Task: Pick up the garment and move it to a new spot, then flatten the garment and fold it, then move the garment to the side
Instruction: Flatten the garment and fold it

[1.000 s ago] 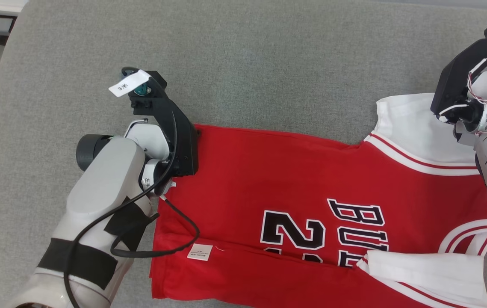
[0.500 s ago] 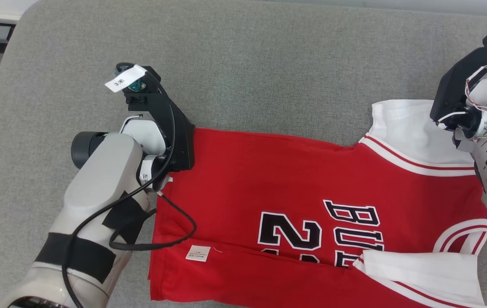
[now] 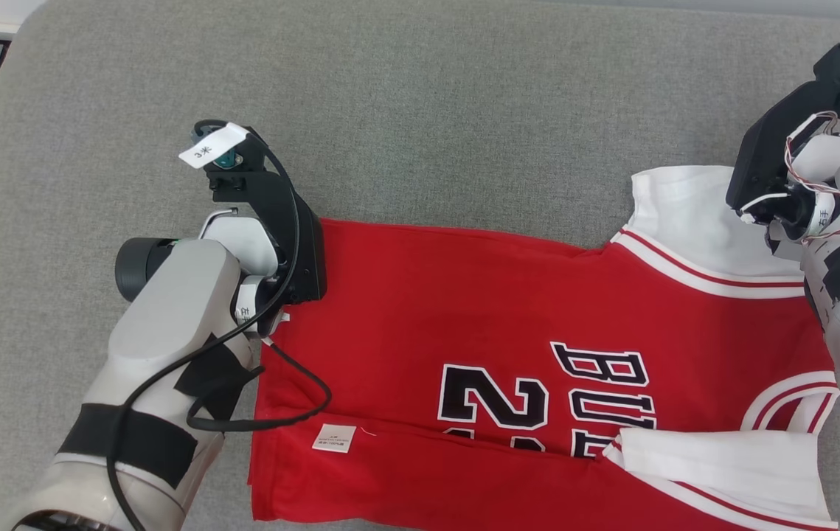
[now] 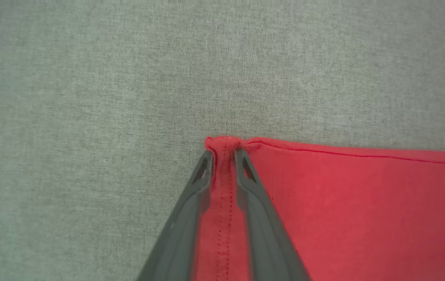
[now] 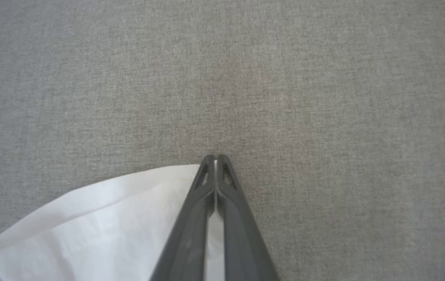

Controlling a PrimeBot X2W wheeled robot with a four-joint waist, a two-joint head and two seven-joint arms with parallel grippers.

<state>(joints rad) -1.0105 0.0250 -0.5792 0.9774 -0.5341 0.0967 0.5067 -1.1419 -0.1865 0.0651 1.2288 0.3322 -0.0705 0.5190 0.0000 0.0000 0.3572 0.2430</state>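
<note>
Since a second ago the left gripper (image 4: 223, 156) has drawn its fingers in from wide apart. They now pinch the far hem corner of the garment (image 4: 343, 203), with a ridge of red cloth bunched between the tips (a line of stitching runs down its middle).

Surface: grey upholstery (image 3: 464, 110), fine heathered weave, rounded corner at far left.

Garment: red jersey, smooth matte knit, lying flat across the near half of the surface, hem toward the robot's left, shoulders toward its right. The near long edge is folded over onto the body and covers the lower part of the black, white-edged lettering (image 3: 600, 369). Sleeves (image 3: 685, 214) are white, with red-and-white striped trim at the armholes. One lies spread at far right, the other is folded in at near right. A small white rectangular label (image 3: 334, 438) sits by the fold line, toward the hem.

Right gripper (image 5: 215, 158): fingers pressed together at the edge of the far sleeve, white cloth showing in the slit between them.
</note>
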